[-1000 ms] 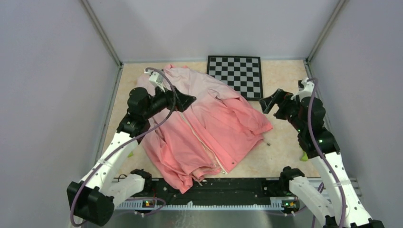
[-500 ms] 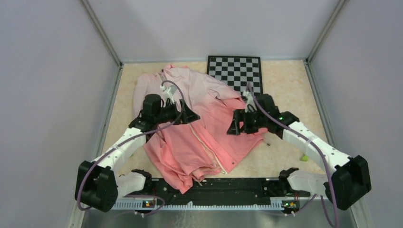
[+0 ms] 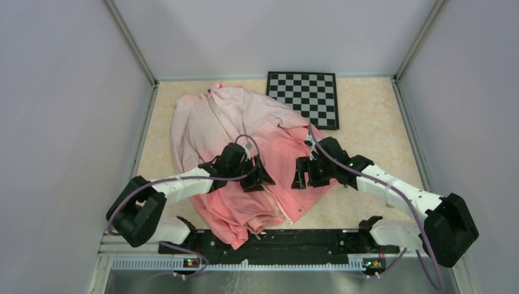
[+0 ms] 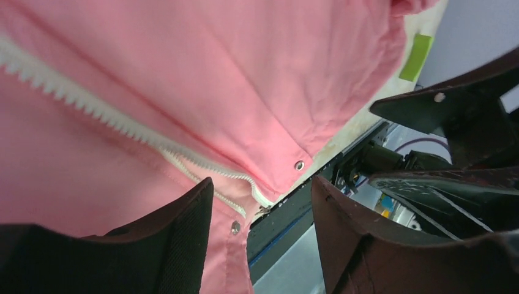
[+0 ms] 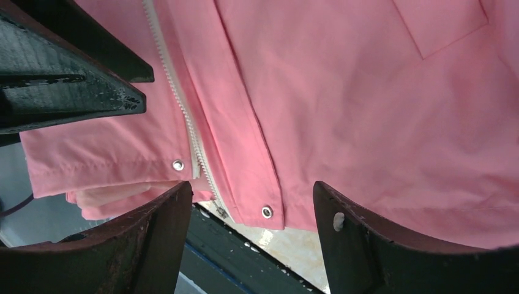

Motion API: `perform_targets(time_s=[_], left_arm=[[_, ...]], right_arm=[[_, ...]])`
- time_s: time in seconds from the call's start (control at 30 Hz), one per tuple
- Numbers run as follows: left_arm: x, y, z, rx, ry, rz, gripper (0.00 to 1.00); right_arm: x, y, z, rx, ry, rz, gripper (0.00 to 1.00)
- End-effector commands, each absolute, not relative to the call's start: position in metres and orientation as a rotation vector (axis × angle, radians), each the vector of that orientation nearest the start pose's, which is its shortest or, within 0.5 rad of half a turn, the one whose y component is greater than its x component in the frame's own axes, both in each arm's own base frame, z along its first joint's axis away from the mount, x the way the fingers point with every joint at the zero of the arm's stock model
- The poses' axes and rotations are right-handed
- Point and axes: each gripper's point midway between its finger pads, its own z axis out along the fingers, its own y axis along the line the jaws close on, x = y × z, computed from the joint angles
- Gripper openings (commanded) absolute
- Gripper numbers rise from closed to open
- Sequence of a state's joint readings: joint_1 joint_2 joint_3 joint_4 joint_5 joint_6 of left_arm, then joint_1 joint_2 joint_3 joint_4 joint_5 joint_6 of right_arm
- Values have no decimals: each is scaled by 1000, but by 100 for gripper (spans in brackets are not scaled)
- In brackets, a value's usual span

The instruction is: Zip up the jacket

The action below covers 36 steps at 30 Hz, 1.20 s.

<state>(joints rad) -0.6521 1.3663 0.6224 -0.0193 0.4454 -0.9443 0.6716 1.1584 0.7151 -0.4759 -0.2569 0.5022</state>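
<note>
Within the last second both arms have swung in from the far sides and dropped low over the near half of the jacket [image 3: 245, 122], which lies spread on the table, pale collar far and coral hem at the near edge. The left gripper [image 3: 260, 180] and right gripper [image 3: 299, 177] now sit either side of the white zipper [image 5: 183, 116], each spread wide and holding nothing, so the zipping itself looks not yet begun; I judge they are lining up on the hem ends. The beige table [image 3: 367, 122] carries a checkerboard [image 3: 304, 98] far right, and plain grey walls [image 3: 61, 92] close in three sides
</note>
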Motion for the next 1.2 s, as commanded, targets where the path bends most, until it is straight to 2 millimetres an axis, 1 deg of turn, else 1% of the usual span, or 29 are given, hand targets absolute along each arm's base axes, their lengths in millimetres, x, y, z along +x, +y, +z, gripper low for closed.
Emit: perform_targets(time_s=[0.0,0.1,0.2,0.27,0.33,0.43,0.63,0.73,0.8,0.9,1.0,1.03,1.17], left_arm=[[199,-283,69,-506,2618,-1160,63],[192,-283,67,-583,2627,-1127,63],[186,-283,63,-659,2636,-1139,63],[186,-285,62,-674,2632,-1156,62],[186,-289,61,-681,2628,-1183,58],[186,-301,61,-657,2638,-1249,51],[186,-314,58,-653,2650,-1309,47],[185,-315,52,-649,2655,-1304,37],[187,-315,51,-631,2632,-1309,32],[191,-320,62,-518,2550,-1393,22],[194,-328,80,-391,2444,-1510,17],[194,-332,89,-344,2401,-1565,14],[192,-339,110,-203,2274,-1694,7]], right_arm=[[189,224,103,-295,2544,756,71],[190,222,99,-280,2548,746,71],[189,220,95,-269,2554,736,70],[188,219,93,-262,2558,735,70],[187,219,92,-259,2560,737,70],[186,219,90,-251,2565,745,70],[182,219,88,-255,2575,757,69],[180,220,88,-265,2574,771,68],[178,222,88,-282,2569,793,68],[173,226,88,-310,2558,841,68],[167,231,92,-342,2537,911,68],[164,233,94,-357,2529,941,68],[152,241,100,-419,2499,1032,68]])
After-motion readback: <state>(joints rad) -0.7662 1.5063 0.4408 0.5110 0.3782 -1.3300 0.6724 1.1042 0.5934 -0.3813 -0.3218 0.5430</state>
